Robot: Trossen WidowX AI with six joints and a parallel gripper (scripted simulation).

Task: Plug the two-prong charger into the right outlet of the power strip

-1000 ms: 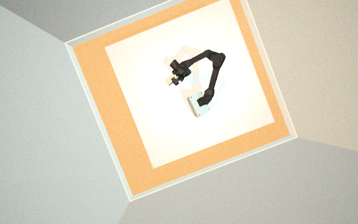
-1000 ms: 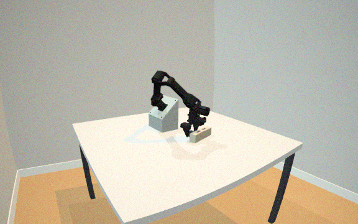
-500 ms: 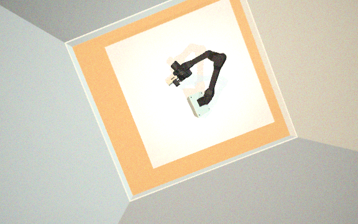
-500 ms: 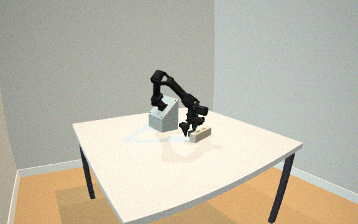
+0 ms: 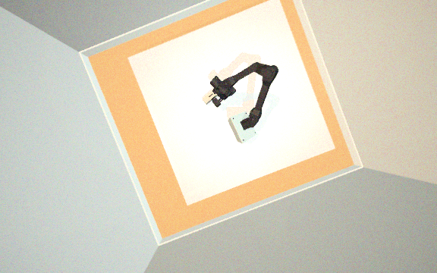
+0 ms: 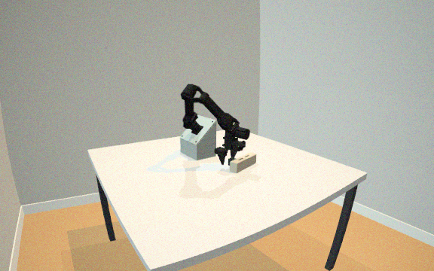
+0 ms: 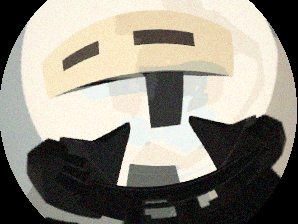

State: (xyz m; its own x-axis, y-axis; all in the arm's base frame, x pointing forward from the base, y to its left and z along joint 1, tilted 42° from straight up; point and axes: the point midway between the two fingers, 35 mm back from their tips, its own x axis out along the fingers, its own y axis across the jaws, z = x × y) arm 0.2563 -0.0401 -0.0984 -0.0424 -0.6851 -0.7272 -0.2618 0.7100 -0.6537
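The beige power strip (image 5: 207, 98) (image 6: 244, 164) (image 7: 210, 52) stands on the table, with two dark slots in its top. One slot (image 7: 164, 38) is near the middle in the wrist view and the other slot (image 7: 81, 56) is at the left. A dark block, apparently the charger (image 6: 230, 162) (image 7: 165, 97), is right beside the strip's long side. Its prongs cannot be made out. My gripper (image 6: 227, 161) (image 7: 160, 122) is open and empty, low beside the strip. In the wrist view its two fingertips are apart, either side of the block's near end, not closed on it.
The arm's grey, slanted base block (image 5: 238, 133) (image 6: 206, 144) stands on the white table (image 5: 203, 171) (image 6: 202, 222) behind the gripper. The arm arches from it to the strip. The table's edges are well away from the strip.
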